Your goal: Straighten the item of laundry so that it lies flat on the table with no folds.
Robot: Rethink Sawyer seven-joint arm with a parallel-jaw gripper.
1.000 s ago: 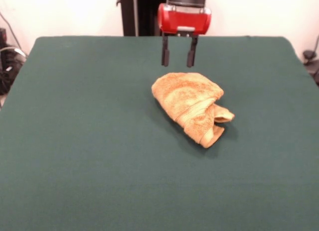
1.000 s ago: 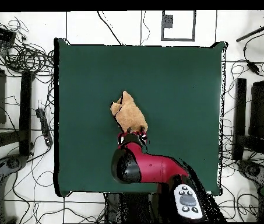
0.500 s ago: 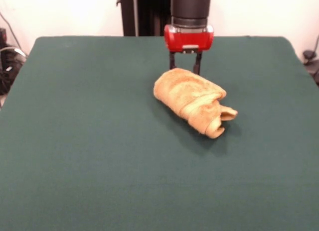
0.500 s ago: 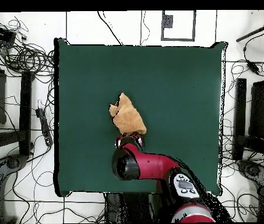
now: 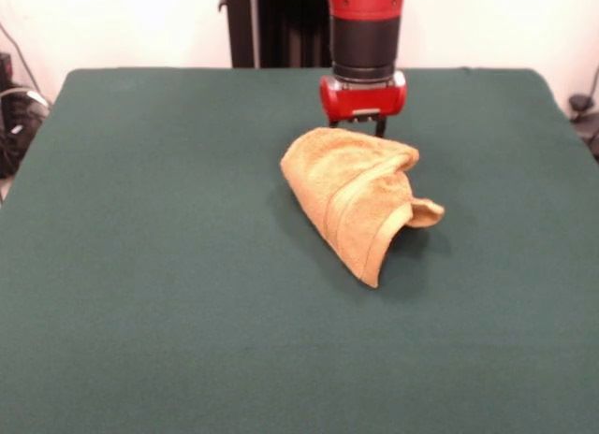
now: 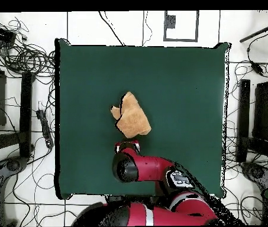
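Across nearly the whole front view: green felt table [image 5: 150,294], bare apart from one item. Just right of frame centre lies the orange-tan terry hand towel [image 5: 351,186], bunched into a rough cone; a paler woven band runs diagonally down its face to a point at lower centre, and a loose flap curls out to the right. Overhead view puts the towel [image 6: 132,115] left of centre on the table [image 6: 183,77], well clear of all edges.

Above the towel, at top centre of the front view: red and black arm, its gripper [image 5: 363,125] down at the towel's far edge. Finger ends are hidden behind the cloth, so cannot tell whether the jaws have any fabric, but they stand wide open. Overhead, the wrist covers the gripper [image 6: 128,145] just below the towel.

Judgement: step in hand is taking hold of the far edge; unfolding not yet done, several layers overlap. Next move calls for a pinch on the top layer alone, then a lift and a pull away from the bundle to open the fold.
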